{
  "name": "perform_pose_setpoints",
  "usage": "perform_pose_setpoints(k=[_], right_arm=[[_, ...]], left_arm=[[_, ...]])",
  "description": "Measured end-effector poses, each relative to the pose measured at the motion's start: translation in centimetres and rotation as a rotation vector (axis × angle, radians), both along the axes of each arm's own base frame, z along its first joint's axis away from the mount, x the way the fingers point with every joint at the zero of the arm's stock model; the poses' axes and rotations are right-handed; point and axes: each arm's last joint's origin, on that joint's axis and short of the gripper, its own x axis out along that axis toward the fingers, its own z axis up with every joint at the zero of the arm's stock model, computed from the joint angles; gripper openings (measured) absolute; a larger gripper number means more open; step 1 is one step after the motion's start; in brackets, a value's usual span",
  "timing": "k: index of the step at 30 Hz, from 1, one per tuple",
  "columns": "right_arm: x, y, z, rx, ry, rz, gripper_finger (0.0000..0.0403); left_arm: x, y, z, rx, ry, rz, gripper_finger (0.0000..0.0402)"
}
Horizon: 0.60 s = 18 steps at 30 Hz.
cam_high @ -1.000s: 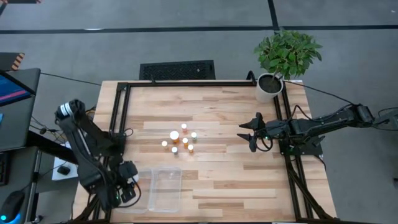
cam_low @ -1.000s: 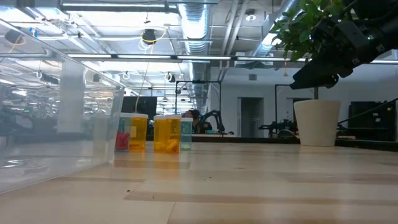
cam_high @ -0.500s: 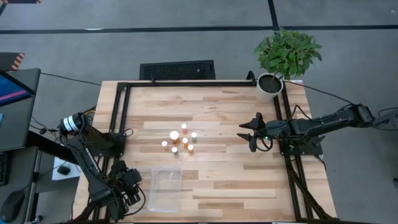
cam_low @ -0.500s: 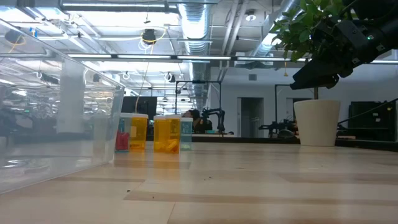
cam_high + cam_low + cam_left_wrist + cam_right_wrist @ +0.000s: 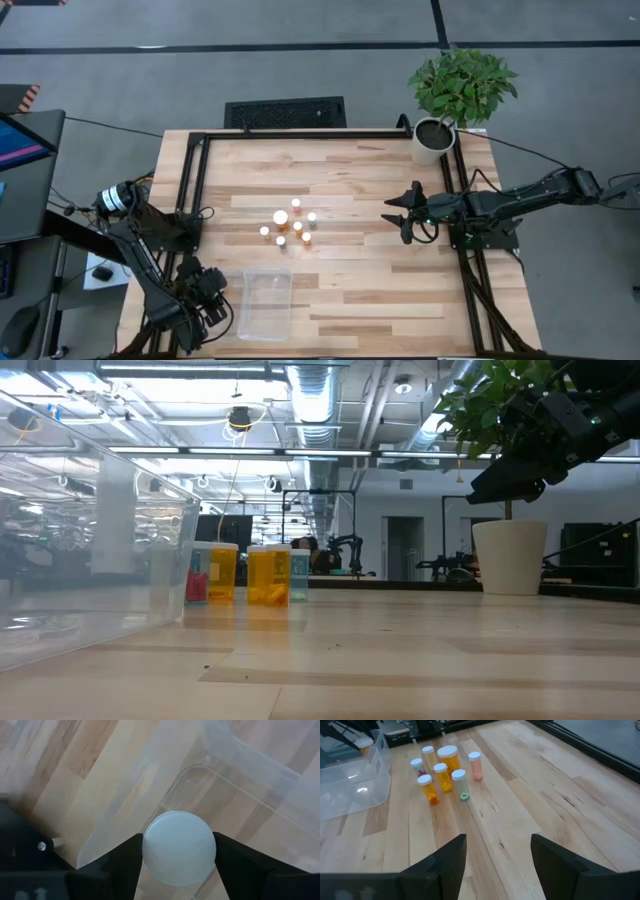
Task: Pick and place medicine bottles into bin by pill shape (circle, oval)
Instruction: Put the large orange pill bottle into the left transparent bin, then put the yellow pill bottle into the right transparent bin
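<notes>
Pale wood surface [image 5: 360, 290], potted plant [image 5: 452, 100] at far corner | left jaws [image 5: 179, 851] clamp white-capped bottle [image 5: 179, 847] over clear bin [image 5: 263, 303] | right jaws [image 5: 398, 215] wide, waiting near mid-surface

You have the medicine bottles [image 5: 288, 228] clustered near the table's [image 5: 360, 290] middle, with the bin [image 5: 264, 303] nearer the front edge, just left of centre. The left gripper [image 5: 178, 870] hangs over the bin's left rim, a bottle [image 5: 179, 847] between its fingers. The right gripper [image 5: 398, 213] hovers right of the cluster, well apart. A potted plant [image 5: 452, 95] stands at the far right corner.
</notes>
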Motion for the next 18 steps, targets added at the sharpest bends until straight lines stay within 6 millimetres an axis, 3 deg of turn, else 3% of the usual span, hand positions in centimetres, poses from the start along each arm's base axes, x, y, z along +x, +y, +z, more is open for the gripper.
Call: perform_pose_setpoints(k=[12,18], right_arm=[[0.0,0.0,0.0,0.000,0.000,0.000,0.0234],[0.0,0.0,0.0,-0.007,0.002,0.003,0.0234]], left_arm=[[0.1,0.0,0.0,-0.016,0.008,0.027,0.0271],[1.1,-0.6,1.9,-0.052,-0.005,0.019,0.0271]])
